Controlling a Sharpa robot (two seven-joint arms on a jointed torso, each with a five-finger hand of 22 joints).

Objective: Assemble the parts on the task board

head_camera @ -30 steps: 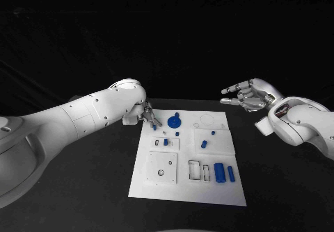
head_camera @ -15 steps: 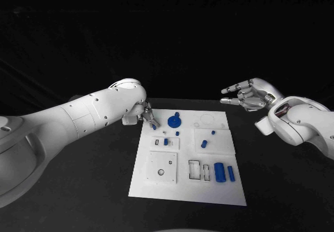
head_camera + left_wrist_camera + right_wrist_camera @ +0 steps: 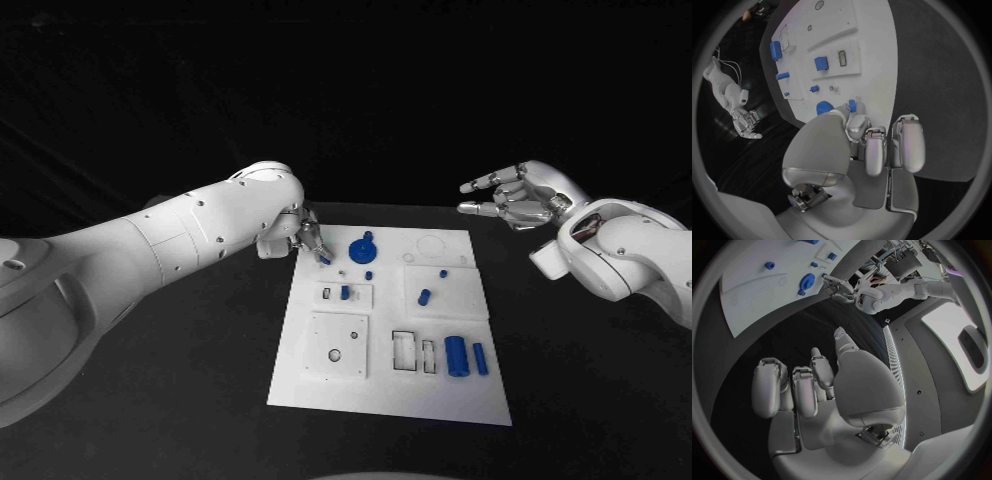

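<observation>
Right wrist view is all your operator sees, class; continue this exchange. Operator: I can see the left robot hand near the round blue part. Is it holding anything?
Observer: Yes. The left wrist view shows the left robot hand pinching a small blue part at its fingertips, by the task board.
Operator: What lies at the board's end nearest the robot?
Observer: In the head view, a large blue cylinder lies beside a slimmer blue cylinder, next to two rectangular slots.
Operator: Is my right robot hand over the board?
Observer: No. In the head view, the right robot hand hangs off the board, past its far right corner.
</observation>
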